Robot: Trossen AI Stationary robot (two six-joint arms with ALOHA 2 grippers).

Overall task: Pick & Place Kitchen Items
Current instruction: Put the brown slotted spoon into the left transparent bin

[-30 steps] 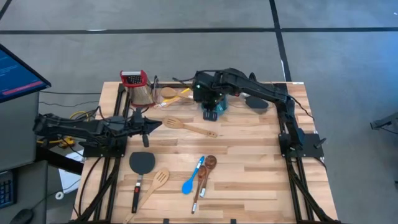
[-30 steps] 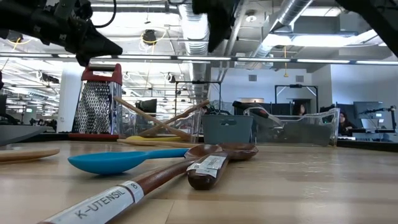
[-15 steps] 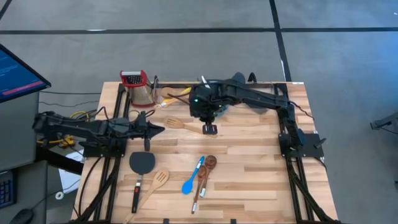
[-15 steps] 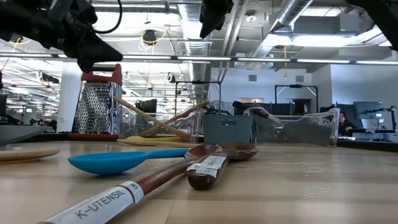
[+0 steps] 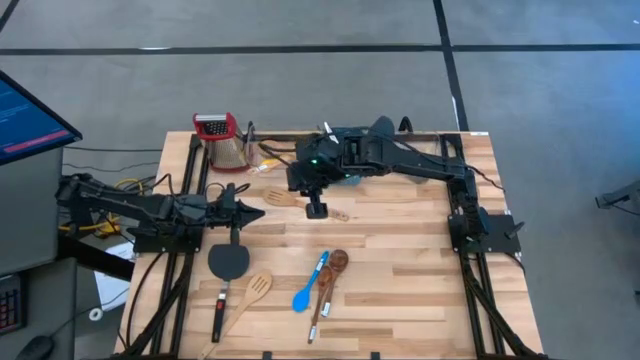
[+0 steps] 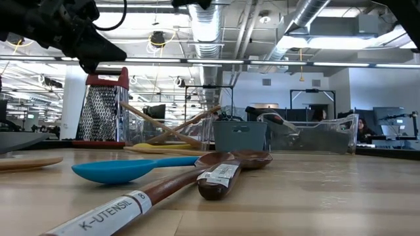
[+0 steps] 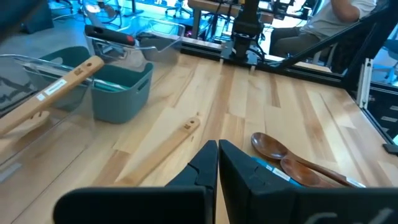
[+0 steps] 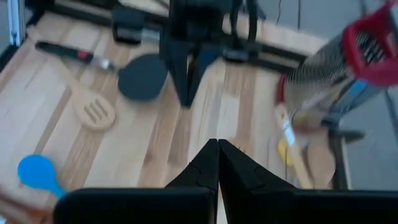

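R claw (image 5: 316, 209) closed, empty, hanging over the pale wooden spoon (image 5: 283, 198) mid-desk (image 5: 400, 270), just in front of the teal tub (image 7: 122, 91). L claw (image 5: 252, 211) closed, nothing in it, near that spoon's bowl end. Black spatula (image 5: 228, 262), slotted wooden spatula (image 5: 258, 288), blue spoon (image 5: 304, 296) & two dark-brown spoons (image 5: 335, 262) lie farther from tub, nearer front edge. Red-topped grater (image 5: 222, 140) stands beside tub w/ yellow spoon (image 6: 164, 147) by it.

The right gripper (image 5: 316, 210) is held closed and empty above mid-table; the left gripper (image 5: 258, 211) is closed, facing it.
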